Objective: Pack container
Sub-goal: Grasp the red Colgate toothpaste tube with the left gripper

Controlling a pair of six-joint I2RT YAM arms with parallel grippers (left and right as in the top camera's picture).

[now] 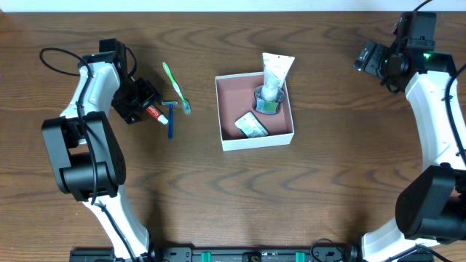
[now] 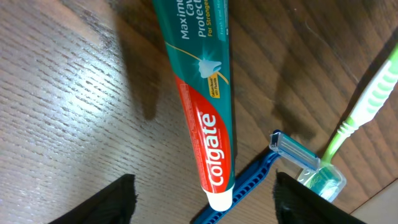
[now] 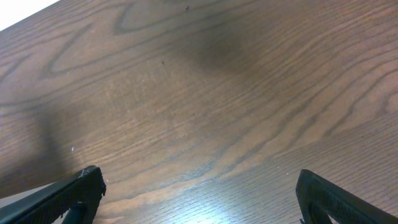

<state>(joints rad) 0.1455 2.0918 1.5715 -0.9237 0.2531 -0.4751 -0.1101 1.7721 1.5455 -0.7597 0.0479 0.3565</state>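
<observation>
The container (image 1: 227, 138) is a shallow white box with a pink-brown inside at the table's middle. In it lie a white tube (image 1: 274, 73) leaning over the far rim, a small round jar (image 1: 266, 102) and a small packet (image 1: 251, 126). My left gripper (image 1: 145, 102) is open over a red and green Colgate toothpaste tube (image 2: 208, 93), its fingers on either side of the cap end (image 2: 203, 199). A blue razor (image 2: 249, 180) lies partly under the tube; it also shows in the overhead view (image 1: 170, 116). A green toothbrush (image 1: 175, 87) lies beside it. My right gripper (image 3: 199, 199) is open and empty at the far right (image 1: 370, 58).
Only bare wooden table (image 3: 199, 93) shows under the right gripper. The toothbrush (image 2: 367, 99) lies right of the left gripper's fingers. Black cables (image 1: 62, 58) loop at the far left.
</observation>
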